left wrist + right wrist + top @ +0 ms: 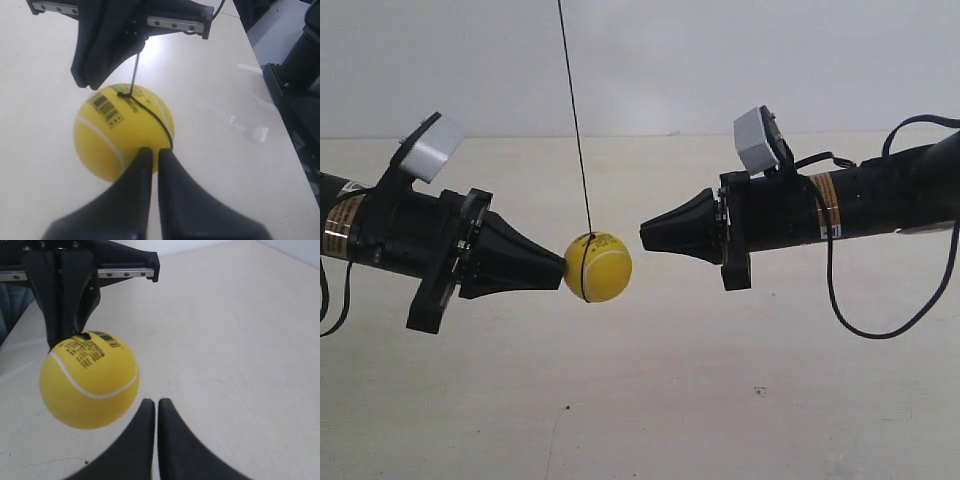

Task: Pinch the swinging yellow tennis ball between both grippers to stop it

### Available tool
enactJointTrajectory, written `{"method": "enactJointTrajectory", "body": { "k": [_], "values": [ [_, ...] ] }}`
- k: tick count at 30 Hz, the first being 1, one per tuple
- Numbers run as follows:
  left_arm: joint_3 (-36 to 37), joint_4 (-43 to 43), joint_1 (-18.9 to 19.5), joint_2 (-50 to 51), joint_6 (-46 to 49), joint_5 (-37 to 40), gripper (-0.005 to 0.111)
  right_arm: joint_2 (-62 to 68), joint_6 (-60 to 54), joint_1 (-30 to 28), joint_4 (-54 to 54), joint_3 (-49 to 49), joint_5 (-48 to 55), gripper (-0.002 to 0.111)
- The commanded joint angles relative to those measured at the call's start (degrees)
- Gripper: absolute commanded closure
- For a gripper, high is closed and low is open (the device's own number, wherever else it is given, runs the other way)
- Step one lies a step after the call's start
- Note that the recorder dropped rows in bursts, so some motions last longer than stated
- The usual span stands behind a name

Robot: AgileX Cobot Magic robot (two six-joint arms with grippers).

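Pale cream tabletop (720, 400) fills the lower field of the exterior view, with a plain white wall (720, 60) behind it. We see two black cylindrical arms lying level and pointing at each other. The left arm (390, 235) enters at the exterior view's left and the right arm (860, 205) at its right. We match them through the wrist views. Each arm carries a white-grey camera block (432, 147), and a black cable (840, 300) loops below the right arm. The left gripper (560, 268) has its jaws pressed together into one cone, with only a thin slit between them, and its tip touches the yellow tennis ball (600, 268). The right gripper (644, 236) also has its jaws pressed together. Its tip sits just beside the ball, slightly higher, with a narrow gap between them. The ball hangs above the tabletop, between the two tips, on a thin dark string (575, 120) that runs up out of frame. A black barcode print (102, 105) and a pale curved seam (95, 392) mark its surface.
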Motion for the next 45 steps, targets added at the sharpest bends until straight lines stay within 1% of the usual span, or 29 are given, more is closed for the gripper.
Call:
{"method": "enactJointTrajectory", "body": {
  "k": [1,9,45],
  "values": [
    [-0.27,-0.18,-0.47,0.22,0.35,-0.50,0.102,-0.01,-0.16,0.17,0.19,-0.17,-0.49,0.108],
    [-0.27,-0.18,-0.48,0.22,0.35,-0.50,0.102,-0.01,-0.48,1.53,0.19,-0.17,-0.49,0.108],
    [-0.27,-0.18,-0.48,0.22,0.35,-0.50,0.102,-0.01,-0.66,1.53,0.69,-1.20,-0.49,0.108]
  ]
}}
